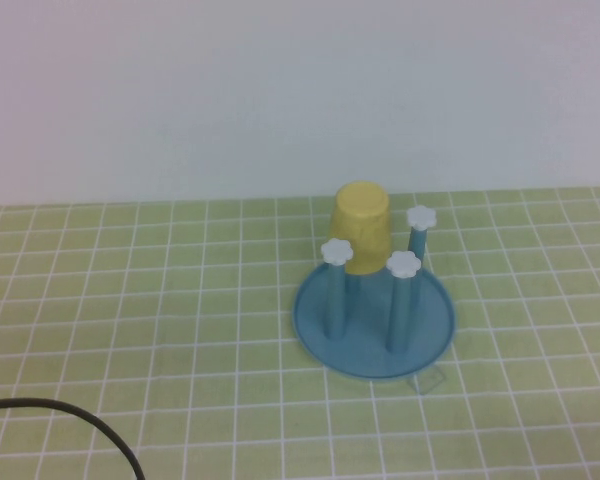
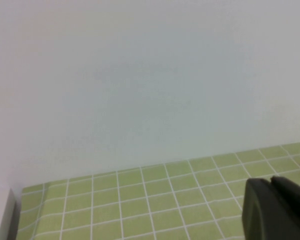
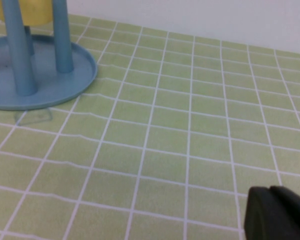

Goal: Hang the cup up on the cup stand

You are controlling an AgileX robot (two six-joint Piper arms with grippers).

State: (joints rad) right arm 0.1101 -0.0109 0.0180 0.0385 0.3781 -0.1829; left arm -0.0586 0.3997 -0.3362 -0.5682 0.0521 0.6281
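Note:
The pale-yellow cup [image 1: 361,226] sits upside down over the back-left peg of the blue cup stand [image 1: 373,318]; three white flower caps [image 1: 402,264] top the other pegs. From the right wrist view the stand's base [image 3: 50,85] and the cup's lower edge [image 3: 35,12] show at some distance. My right gripper [image 3: 272,192] is shut, empty, low over the green grid cloth, well away from the stand. My left gripper [image 2: 271,184] is shut and empty, facing the white wall and the cloth's far edge. Neither arm appears in the high view.
A black cable [image 1: 75,420] curves across the cloth's near-left corner. A white wall [image 1: 280,90] closes the back of the table. A small clear tab [image 3: 34,116] lies on the cloth beside the stand's base.

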